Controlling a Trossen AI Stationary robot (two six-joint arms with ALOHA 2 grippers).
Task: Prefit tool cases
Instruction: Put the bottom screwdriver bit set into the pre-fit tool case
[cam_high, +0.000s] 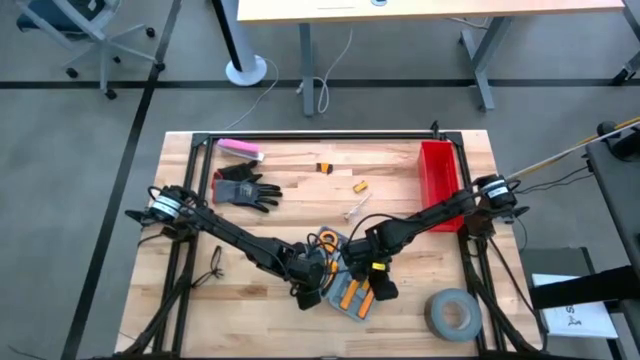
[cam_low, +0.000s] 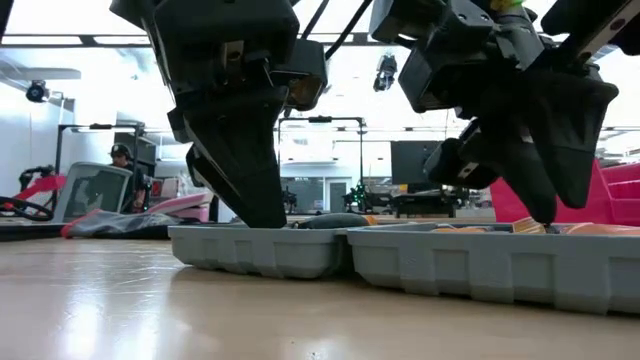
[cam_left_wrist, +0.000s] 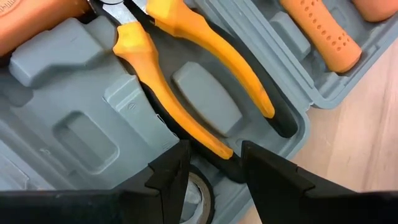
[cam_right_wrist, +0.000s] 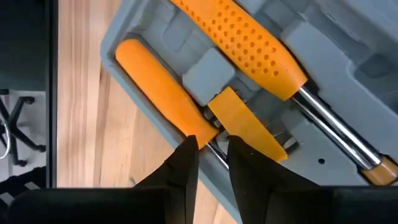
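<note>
The flat grey-blue plastic tool case (cam_high: 345, 282) lies open near the table's middle. Both grippers are lowered into it: left gripper (cam_left_wrist: 214, 163) parted astride a yellow-handled pliers (cam_left_wrist: 186, 81) grip, right gripper (cam_right_wrist: 212, 149) parted narrowly at an orange-handled screwdriver (cam_right_wrist: 163, 87).

One open tool case (cam_high: 345, 285) is lying on the table (cam_high: 280, 170), with two grippers working over it. One red bin (cam_high: 437, 170), one tape roll (cam_high: 452, 313) and one black glove (cam_high: 245, 188) are sitting around.
</note>
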